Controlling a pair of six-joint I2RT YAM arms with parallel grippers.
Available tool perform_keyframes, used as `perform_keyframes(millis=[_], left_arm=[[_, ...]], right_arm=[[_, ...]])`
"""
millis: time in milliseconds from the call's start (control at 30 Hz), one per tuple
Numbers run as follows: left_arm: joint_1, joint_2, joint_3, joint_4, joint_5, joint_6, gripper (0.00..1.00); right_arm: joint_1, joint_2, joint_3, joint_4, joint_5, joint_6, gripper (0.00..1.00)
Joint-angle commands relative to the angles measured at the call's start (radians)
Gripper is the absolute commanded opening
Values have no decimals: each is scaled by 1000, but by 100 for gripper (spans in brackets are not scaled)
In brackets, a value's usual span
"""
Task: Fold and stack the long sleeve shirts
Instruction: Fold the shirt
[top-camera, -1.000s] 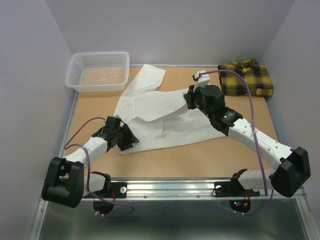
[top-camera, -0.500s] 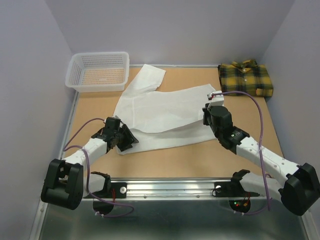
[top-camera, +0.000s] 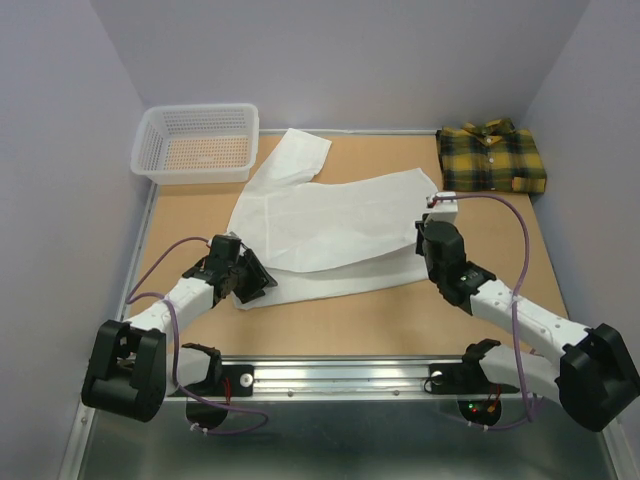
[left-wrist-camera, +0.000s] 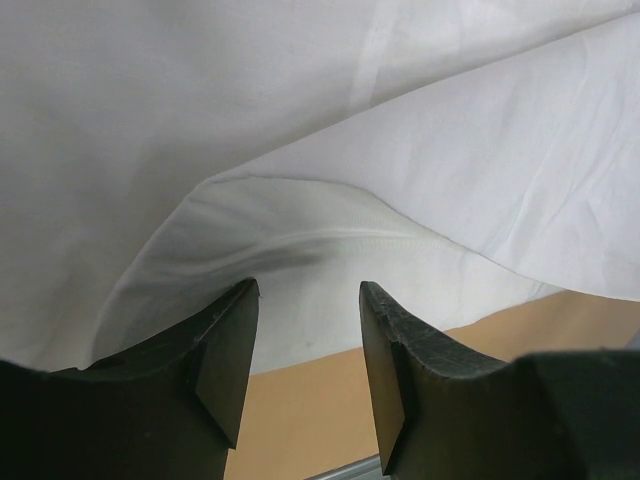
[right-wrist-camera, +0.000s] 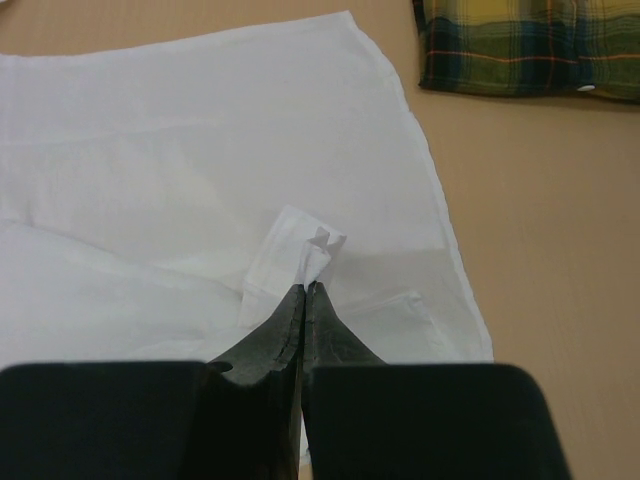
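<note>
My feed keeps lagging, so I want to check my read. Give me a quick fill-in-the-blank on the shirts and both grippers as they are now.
1. The right gripper is ____ on a small fold of the white shirt.
2. The left gripper has its jaws ____ at that shirt's near-left edge.
3. The plaid shirt lies folded in the far-____ corner of the table.

Missing words: shut; open; right.
</note>
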Motion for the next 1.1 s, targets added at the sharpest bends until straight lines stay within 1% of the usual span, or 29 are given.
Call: perform_keyframes(millis=[0, 100, 167, 200, 233, 300, 333, 400, 433, 500, 533, 567, 600, 667, 700, 800, 833, 900, 933, 1000, 1033, 1067], left_arm=[[-3, -19, -31, -25, -9, 10, 56], [-3, -19, -29, -25, -7, 12, 56], [-3, -22, -29, -26, -7, 10, 56], [-3, -22, -29, -25, -9, 10, 56], [-3, -25, -28, -25, -9, 10, 56], [-3, -25, -26, -25, -10, 9, 56], [-3, -25, -25, -25, -10, 9, 56], [-3, -25, -23, -25, -9, 9, 56], [-3, -25, -22, -25, -9, 9, 57], [-3, -22, -19, -26, -9, 12, 57], [-3, -24, -17, -25, -9, 12, 57], [-3, -21, -17, -25, -9, 13, 57], [-3, -22, -15, -26, -9, 15, 57], [-3, -21, -12, -28, -12, 15, 57], [-3, -21, -12, -28, -12, 16, 57], [-3, -14, -12, -23, -9, 21, 58], [-3, -10, -12, -25, -7, 22, 58], [-3, -4, -12, -19, -1, 26, 58], [-3, -4, -14, -17, 0, 27, 58], [-3, -1, -14, -16, 2, 30, 58], [-1, 1, -12, -16, 0, 32, 58], [-3, 2, -12, -16, 2, 33, 58]], right_arm=[[-20, 31, -10, 120, 52, -18, 1], [-31, 33, -43, 121, 68, 17, 1], [-37, 19, -74, 108, 98, 80, 1], [-37, 13, -79, 88, 141, 148, 1], [-38, 1, -86, 69, 161, 179, 1], [-41, -12, -105, 10, 197, 244, 6], [-46, -16, -108, -16, 224, 315, 12], [-52, -16, -109, -93, 232, 379, 22], [-55, -16, -106, -109, 244, 428, 38], [-61, -23, -99, -141, 240, 471, 50], [-70, -26, -79, -141, 226, 479, 52], [-77, -26, -68, -176, 211, 483, 55], [-81, -20, -53, -208, 176, 491, 60], [-106, 0, 8, -275, 136, 500, 63], [-115, 8, 32, -299, 96, 500, 67], [-161, 19, 104, -362, 21, 482, 68], [-191, 28, 116, -368, -43, 442, 68], [-222, 43, 161, -373, -98, 398, 68], [-241, 65, 177, -374, -152, 352, 68], [-305, 95, 208, -389, -217, 319, 64], [-328, 111, 240, -399, -277, 315, 61], [-369, 137, 253, -406, -303, 321, 60]])
